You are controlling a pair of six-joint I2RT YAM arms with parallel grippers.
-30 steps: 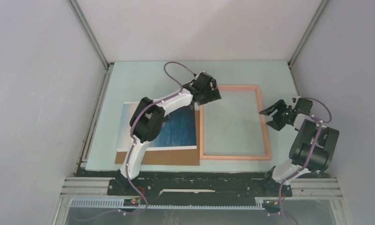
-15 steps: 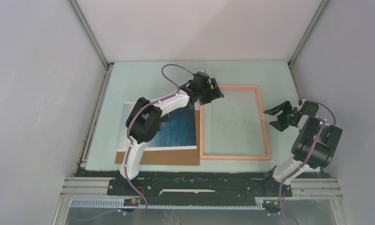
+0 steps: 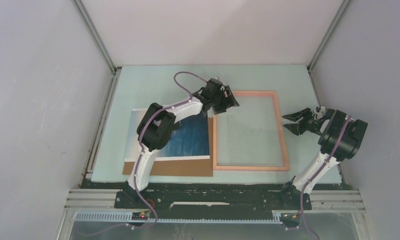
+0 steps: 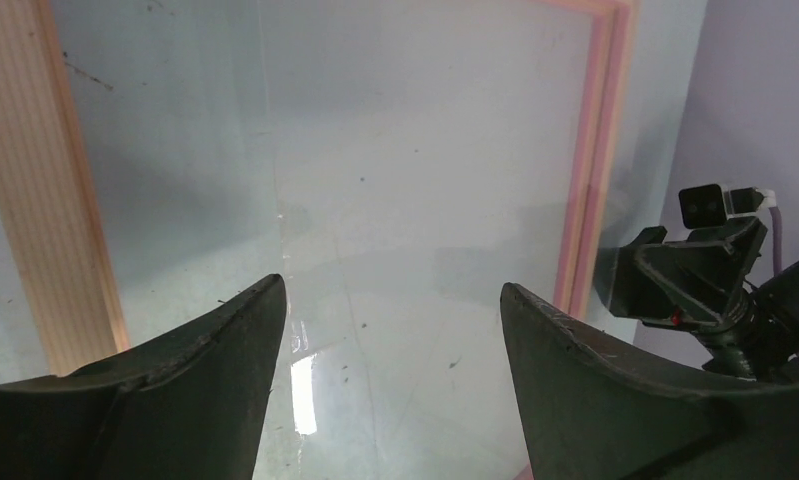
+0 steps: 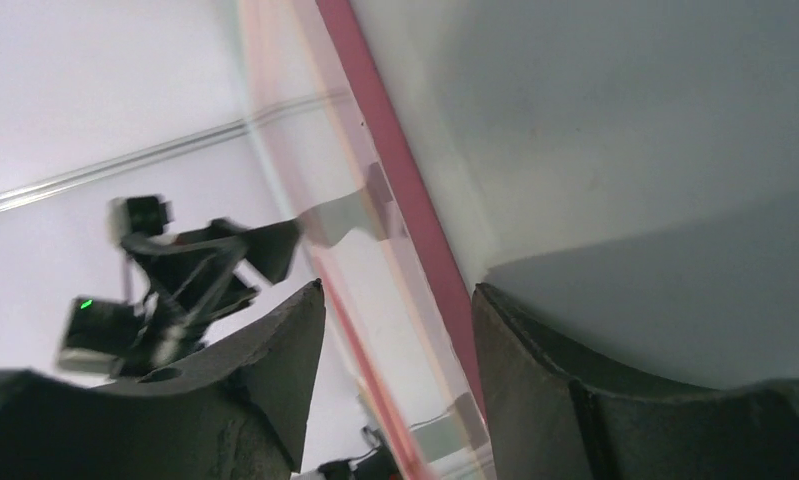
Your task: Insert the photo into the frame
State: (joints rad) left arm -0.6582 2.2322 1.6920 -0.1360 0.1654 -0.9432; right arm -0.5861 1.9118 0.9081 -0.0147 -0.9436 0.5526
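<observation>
The salmon-pink frame [image 3: 249, 131] lies flat on the pale green table, its see-through middle showing the table. The photo [image 3: 190, 137] of blue sea lies left of the frame, partly under my left arm, on a brown cardboard sheet [image 3: 187, 168]. My left gripper [image 3: 232, 102] is open and empty over the frame's far left corner; its wrist view shows the frame's rails [image 4: 40, 190] below. My right gripper [image 3: 291, 122] is open and empty, just right of the frame's right rail, which runs between its fingers in the right wrist view [image 5: 400, 200].
Grey walls enclose the table on three sides. A metal rail [image 3: 100, 125] runs along the table's left edge. The arm bases sit on a black plate [image 3: 213, 197] at the near edge.
My right gripper has turned and lowered to the frame's right rail. My left gripper has shifted slightly at the frame's far left corner.
</observation>
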